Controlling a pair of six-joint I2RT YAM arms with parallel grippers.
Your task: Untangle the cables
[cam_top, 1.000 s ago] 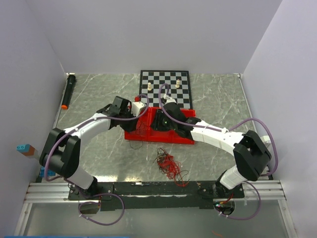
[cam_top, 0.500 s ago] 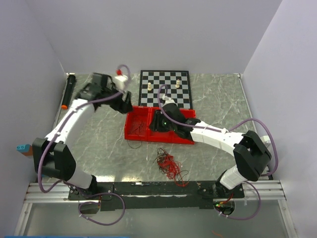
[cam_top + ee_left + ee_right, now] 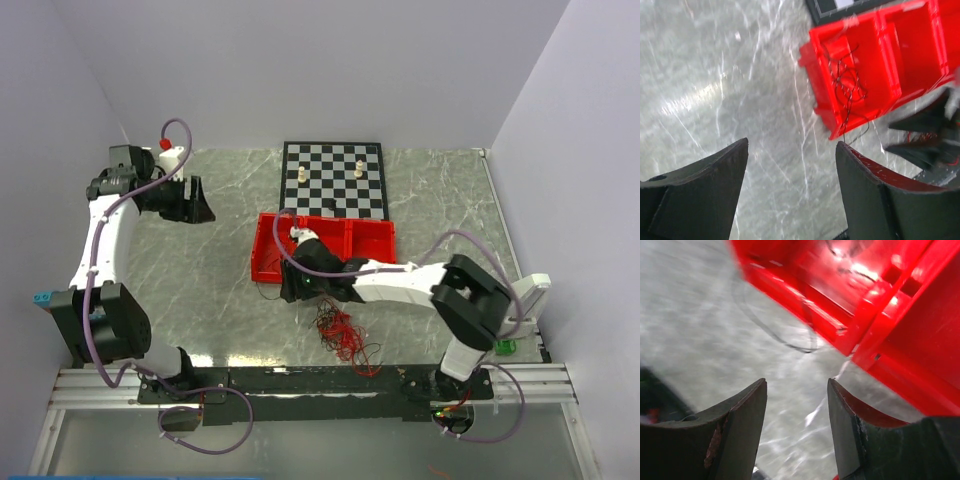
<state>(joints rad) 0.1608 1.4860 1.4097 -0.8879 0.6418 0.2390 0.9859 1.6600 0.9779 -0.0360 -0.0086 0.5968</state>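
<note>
Red and dark cables (image 3: 341, 334) sit just in front of the red tray (image 3: 370, 235); the left wrist camera shows thin wires (image 3: 850, 86) inside it. The left gripper (image 3: 791, 150) and the right gripper (image 3: 796, 387) hold their fingers apart, empty. The right wrist picture is blurry.

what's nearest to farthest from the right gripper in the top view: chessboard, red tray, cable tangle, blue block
From the right gripper:
1. red tray, right beside it
2. cable tangle, nearer the bases
3. chessboard, beyond the tray
4. blue block, far left edge
</note>
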